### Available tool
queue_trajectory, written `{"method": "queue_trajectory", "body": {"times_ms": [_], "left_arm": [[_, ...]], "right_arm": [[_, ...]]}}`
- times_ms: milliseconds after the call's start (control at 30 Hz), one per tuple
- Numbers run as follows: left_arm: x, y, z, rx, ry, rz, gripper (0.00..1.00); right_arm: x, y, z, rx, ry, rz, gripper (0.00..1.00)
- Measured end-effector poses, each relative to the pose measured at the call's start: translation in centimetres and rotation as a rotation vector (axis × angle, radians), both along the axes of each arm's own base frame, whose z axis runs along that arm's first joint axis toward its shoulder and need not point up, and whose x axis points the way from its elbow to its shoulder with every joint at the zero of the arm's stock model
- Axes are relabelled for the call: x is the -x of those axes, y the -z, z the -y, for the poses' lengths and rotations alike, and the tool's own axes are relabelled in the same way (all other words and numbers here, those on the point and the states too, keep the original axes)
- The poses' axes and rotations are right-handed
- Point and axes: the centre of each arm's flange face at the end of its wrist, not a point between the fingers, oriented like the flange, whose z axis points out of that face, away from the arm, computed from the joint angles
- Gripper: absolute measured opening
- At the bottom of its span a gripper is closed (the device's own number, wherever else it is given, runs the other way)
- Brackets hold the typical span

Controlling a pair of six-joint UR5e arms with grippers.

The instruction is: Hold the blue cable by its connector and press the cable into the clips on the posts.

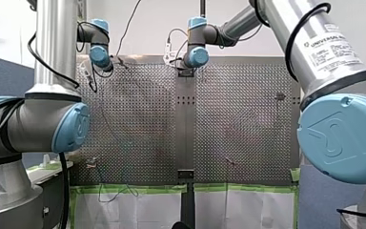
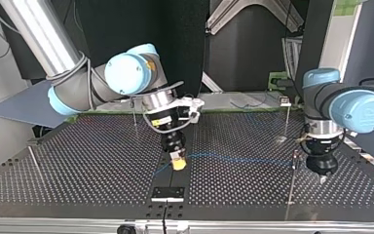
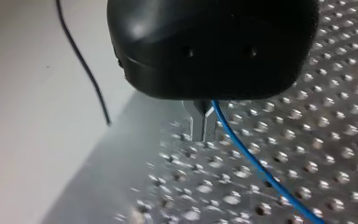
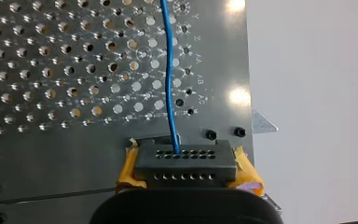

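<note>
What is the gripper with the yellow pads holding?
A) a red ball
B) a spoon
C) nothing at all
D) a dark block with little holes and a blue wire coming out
D: in the right wrist view the connector sits clamped between the yellow pads of my right gripper, the blue cable running out of one hole.

Bright glare spots on table [image 4: 223,126]
</note>
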Motion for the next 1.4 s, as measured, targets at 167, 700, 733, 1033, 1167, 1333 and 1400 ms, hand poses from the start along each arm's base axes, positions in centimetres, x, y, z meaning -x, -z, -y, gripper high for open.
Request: {"method": "queue_trajectory", "body": {"times_ms": [167, 700, 733, 1033, 1167, 1333, 1400], "left_arm": [[-0.3, 0.5, 0.1, -0.001, 0.004, -0.006, 0.0], [-0.2, 0.7, 0.5, -0.004, 0.02, -0.019, 1.0], [-0.1, 0.7, 0.5, 0.0, 0.02, -0.023, 1.0], [2.5, 0.0, 0.9, 0.02, -0.003, -0.068, 1.0], [4.4, 0.3, 1.3, 0.05, 0.011, -0.097, 1.0], [6.6, 0.5, 2.0, 0.097, 0.054, -0.121, 1.0], [7.4, 0.6, 2.5, 0.112, 0.075, -0.125, 1.0]], "right_arm": [[0.0, -0.2, 0.4, 0.002, 0.001, 0.002, 0.0], [-0.2, -0.1, 0.0, -0.002, -0.004, -0.009, 0.0], [-0.2, -0.1, 0.0, -0.003, -0.004, -0.009, 0.0], [-0.2, -0.1, 0.0, -0.004, -0.005, -0.008, 0.0], [-0.2, -0.2, 0.0, -0.003, -0.005, -0.008, 0.0], [-0.2, -0.3, -0.1, -0.003, -0.006, -0.009, 0.0], [-0.2, -0.3, -0.2, -0.003, -0.007, -0.009, 0.0]]}}
